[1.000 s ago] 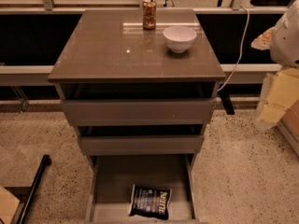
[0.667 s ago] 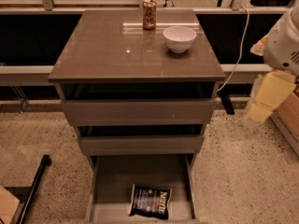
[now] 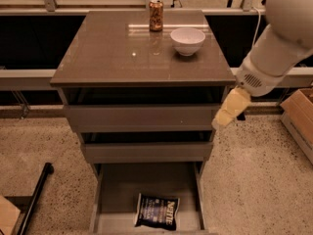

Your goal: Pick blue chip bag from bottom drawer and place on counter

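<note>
The blue chip bag (image 3: pixel 156 211) lies flat on the grey floor of the open bottom drawer (image 3: pixel 117 190), near its front right. The counter (image 3: pixel 117 53) is the glossy grey-brown top of the cabinet. My gripper (image 3: pixel 229 109) hangs from the white arm (image 3: pixel 279 38) at the cabinet's right edge, level with the top drawer front. It is well above and to the right of the bag and holds nothing that I can see.
A brown can (image 3: pixel 156 14) stands at the back of the counter and a white bowl near the middle of its right side. The two upper drawers (image 3: pixel 142 117) are slightly pulled out. A cardboard box (image 3: pixel 299 116) sits on the floor at right. A black pole (image 3: pixel 35 199) lies at left.
The arm has swung in from the right edge of the view, leftward and down, bringing the gripper up against the cabinet's right side. The bag has not moved.
</note>
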### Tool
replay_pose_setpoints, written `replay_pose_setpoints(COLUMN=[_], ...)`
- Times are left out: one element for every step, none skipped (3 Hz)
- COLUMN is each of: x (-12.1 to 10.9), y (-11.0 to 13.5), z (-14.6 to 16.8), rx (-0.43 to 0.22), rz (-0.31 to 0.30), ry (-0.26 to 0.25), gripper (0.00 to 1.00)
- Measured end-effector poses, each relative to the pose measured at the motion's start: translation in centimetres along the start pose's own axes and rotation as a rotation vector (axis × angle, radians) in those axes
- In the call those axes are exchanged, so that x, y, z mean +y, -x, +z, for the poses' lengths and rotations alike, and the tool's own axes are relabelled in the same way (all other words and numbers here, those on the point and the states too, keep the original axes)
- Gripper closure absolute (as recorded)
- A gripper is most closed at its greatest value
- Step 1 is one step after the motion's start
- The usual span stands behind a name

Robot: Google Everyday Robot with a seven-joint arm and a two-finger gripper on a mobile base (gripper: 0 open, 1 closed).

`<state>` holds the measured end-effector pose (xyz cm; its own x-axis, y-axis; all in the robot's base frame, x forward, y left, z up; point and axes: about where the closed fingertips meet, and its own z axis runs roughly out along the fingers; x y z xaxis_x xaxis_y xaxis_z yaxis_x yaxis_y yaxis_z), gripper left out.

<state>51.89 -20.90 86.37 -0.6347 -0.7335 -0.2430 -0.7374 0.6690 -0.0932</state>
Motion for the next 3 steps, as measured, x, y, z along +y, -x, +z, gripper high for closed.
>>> replay_pose_setpoints(x=[-0.44, -0.41, -0.35], y=[0.15, 0.23, 0.15], z=[6.37, 6.34, 6.53], rx=[0.119, 0.118, 0.106], rz=[0.113, 0.186, 0.201], ry=[-0.015, -0.023, -0.035], gripper=[0.00, 0.00, 0.00])
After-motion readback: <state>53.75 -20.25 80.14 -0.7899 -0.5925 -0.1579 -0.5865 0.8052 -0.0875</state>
